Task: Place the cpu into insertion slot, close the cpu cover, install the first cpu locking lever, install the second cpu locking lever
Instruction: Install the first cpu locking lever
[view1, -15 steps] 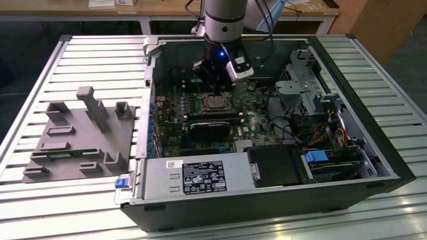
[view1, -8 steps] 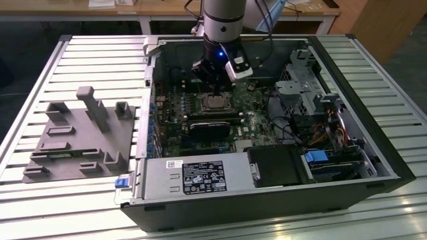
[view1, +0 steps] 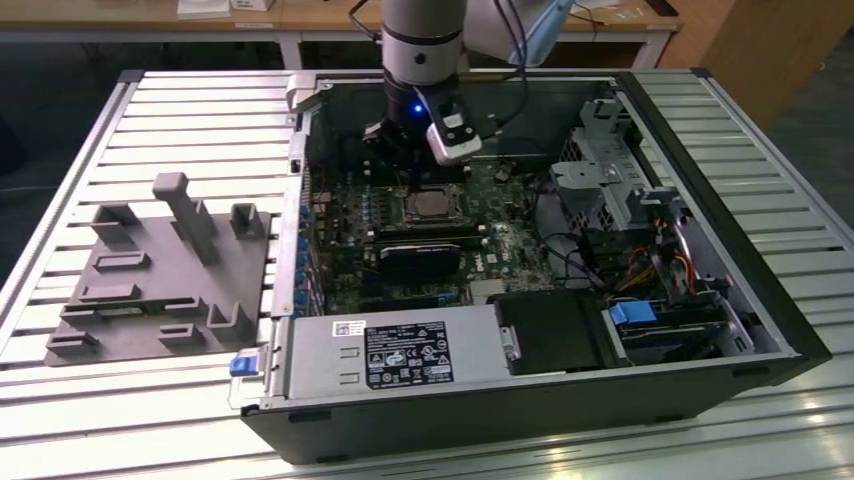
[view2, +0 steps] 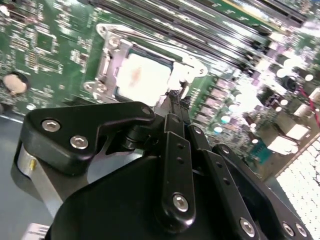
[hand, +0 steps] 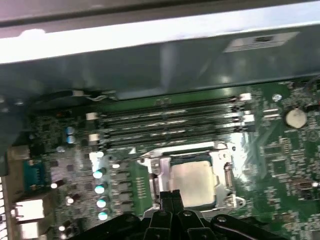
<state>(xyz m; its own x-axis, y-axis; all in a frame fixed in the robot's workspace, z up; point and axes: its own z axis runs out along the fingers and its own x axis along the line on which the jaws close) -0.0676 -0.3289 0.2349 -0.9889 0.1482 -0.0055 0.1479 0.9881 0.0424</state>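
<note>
Slatted metal table (view1: 160, 110), a wooden desk (view1: 334, 15) behind it. An open black PC case (view1: 534, 425) lay on its side on the table. A grey moulded plastic fixture (view1: 160, 270) sat beside the case, at the exterior view's left. Inside the case was a green circuit board (hand: 280, 165) w/ long narrow black memory slots (hand: 170, 125) and a round silver coin cell (hand: 295, 117).

The small flat square silver-grey cpu (view2: 145, 75) sat flat in the small square dark-framed insertion slot (hand: 167, 177), approx. mid-board. The thin square silver metal cpu cover (hand: 225, 175) lay flat around the chip, w/ the chip's top showing through its cut-out.

The arm's black gripper (view2: 175, 97) hung over the board just beside the socket's edge, on the side toward the rear ports. Its fingers were pressed together w/ no gap btwn the tips; they pinched nothing. The tips were close above the cover's edge; couldn't tell if they touched it.
</note>
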